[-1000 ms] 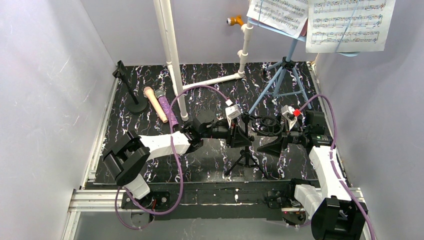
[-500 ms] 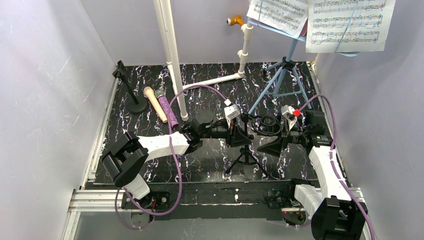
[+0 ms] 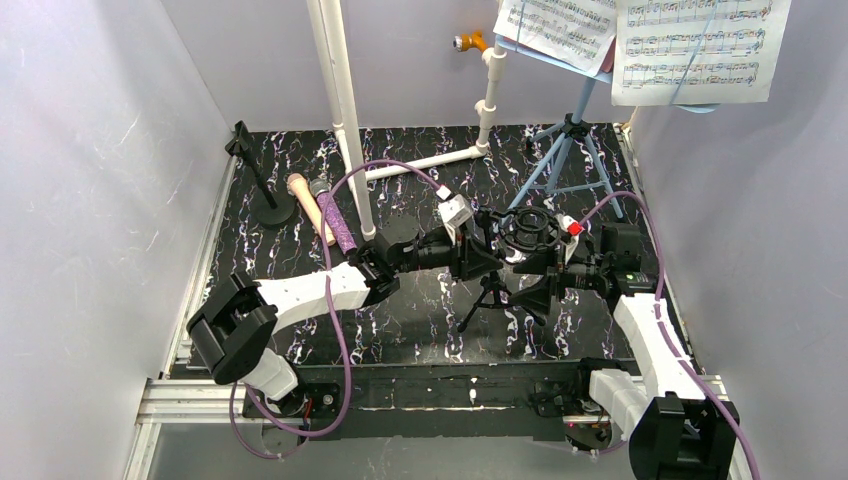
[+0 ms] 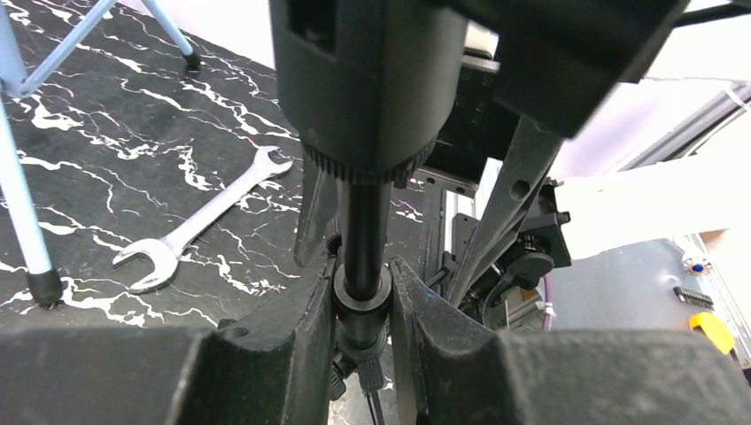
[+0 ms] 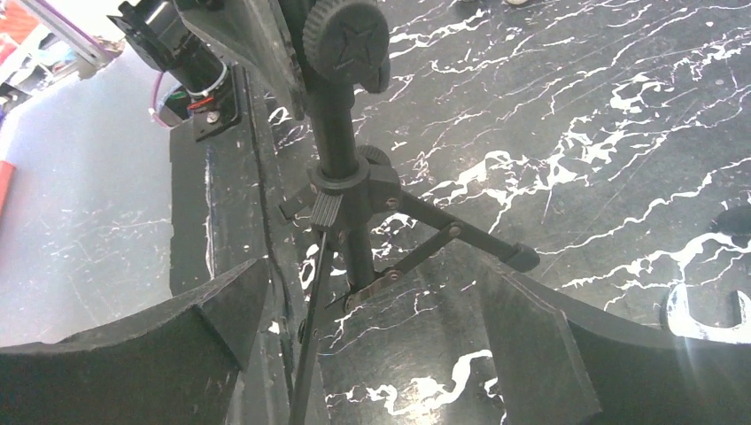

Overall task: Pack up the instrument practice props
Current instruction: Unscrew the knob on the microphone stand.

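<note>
Left wrist view: the left pincer (image 4: 361, 305) is clenched on the vertical stem of the black mic tripod (image 4: 363, 221), upright between both arms at the counter (image 4: 106, 150) middle, while the right pincer (image 5: 376, 310), splayed wide, straddles its leg hub untouched.

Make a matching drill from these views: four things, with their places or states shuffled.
1. left gripper
2. right gripper
3. silver wrench
4. sheet-music pages

A. lying flat on the table
B. open, flanking the black mic tripod
C. propped up high, far right
D. shut on the tripod's pole

Pairs: 1-D, 2-B, 3-A, 4-C
</note>
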